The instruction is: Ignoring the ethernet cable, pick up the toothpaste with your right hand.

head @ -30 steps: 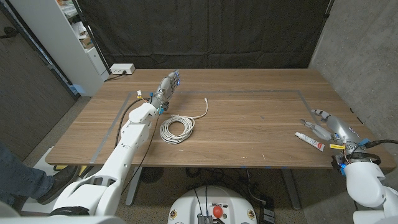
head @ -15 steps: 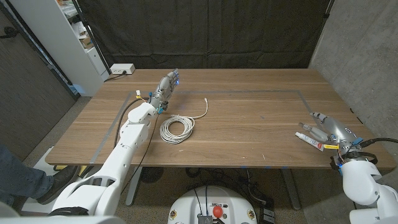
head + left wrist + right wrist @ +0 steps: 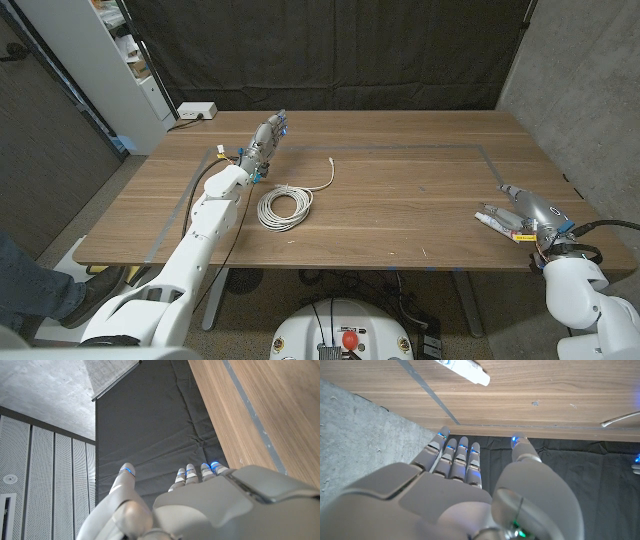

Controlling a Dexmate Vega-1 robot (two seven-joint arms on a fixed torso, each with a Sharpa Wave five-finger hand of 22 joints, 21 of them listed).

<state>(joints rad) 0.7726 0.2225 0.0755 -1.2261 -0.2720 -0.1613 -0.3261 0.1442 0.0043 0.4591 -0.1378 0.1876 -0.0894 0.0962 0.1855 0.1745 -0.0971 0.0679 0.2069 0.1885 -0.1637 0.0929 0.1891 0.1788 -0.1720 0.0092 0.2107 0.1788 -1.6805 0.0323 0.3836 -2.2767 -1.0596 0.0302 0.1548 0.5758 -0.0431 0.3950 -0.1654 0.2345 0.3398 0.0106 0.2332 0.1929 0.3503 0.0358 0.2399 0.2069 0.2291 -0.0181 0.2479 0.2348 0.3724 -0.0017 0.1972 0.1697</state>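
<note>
Dark curtain (image 3: 330, 50) hangs behind a wide wooden bench (image 3: 400, 200), with a white shelving unit (image 3: 110, 60) at the far left and a concrete wall (image 3: 580, 80) on the right. Grey tape (image 3: 420, 148) marks a rectangle on the bench top.

Largest over the bench is the left arm (image 3: 215, 215), stretched toward the far left part of the surface. Its left hand (image 3: 266, 140) is held in the air there; the fingers (image 3: 186, 476) are straight, apart and hold nothing.

Just right of that arm lies the ethernet cable (image 3: 285, 206), a white coil with one loose end trailing toward the middle.

At the near right edge of the bench is the right hand (image 3: 525, 208), fingers (image 3: 461, 452) extended and apart, gripping nothing. The toothpaste (image 3: 495, 222), a small white tube, lies flat on the bench just beside that hand on its inner side; whether they touch cannot be told. In the right wrist view one end of the tube (image 3: 465, 371) shows beyond the fingertips.

A white power strip (image 3: 197, 111) sits on the bench's far left corner.
</note>
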